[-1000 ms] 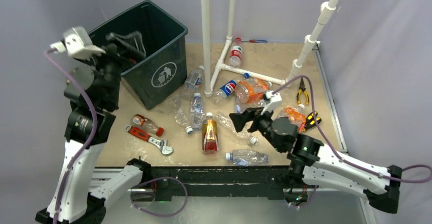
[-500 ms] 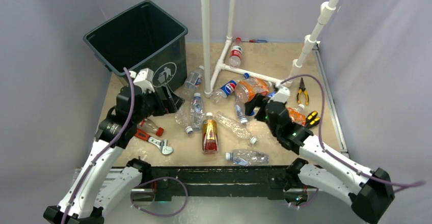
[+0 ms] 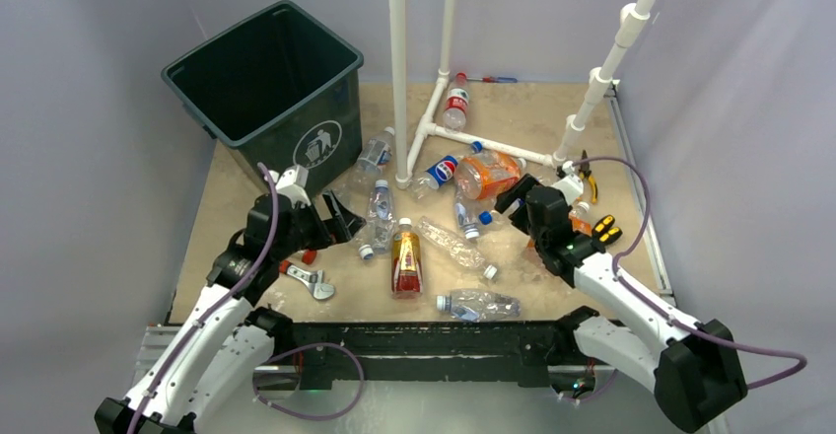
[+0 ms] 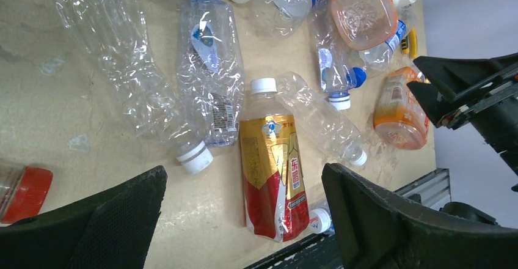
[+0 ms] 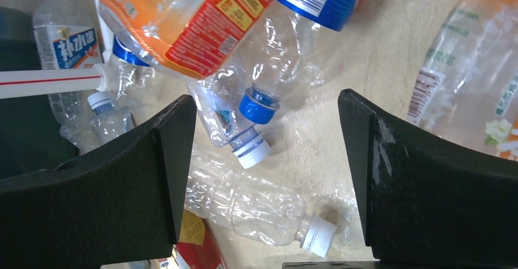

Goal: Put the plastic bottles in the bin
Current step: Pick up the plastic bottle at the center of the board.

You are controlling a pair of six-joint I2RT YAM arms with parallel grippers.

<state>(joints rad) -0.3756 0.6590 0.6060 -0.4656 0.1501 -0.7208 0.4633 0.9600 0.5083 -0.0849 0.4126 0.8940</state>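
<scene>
Top external: left gripper (image 3: 340, 219) gapes empty centre-left over crushed clear plastic bottles (image 3: 380, 212); right gripper (image 3: 508, 202), likewise spread, centre-right; dark green square bin (image 3: 281, 163) upper left.

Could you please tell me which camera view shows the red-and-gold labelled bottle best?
Left wrist view: the red-and-gold labelled bottle lies whole and close. Top external shows it small; right wrist catches only a label corner.

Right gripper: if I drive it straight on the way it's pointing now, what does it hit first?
Probably the blue-capped clear bottle, lying centred ahead of the right gripper, jaws open; depth is unclear.
</scene>
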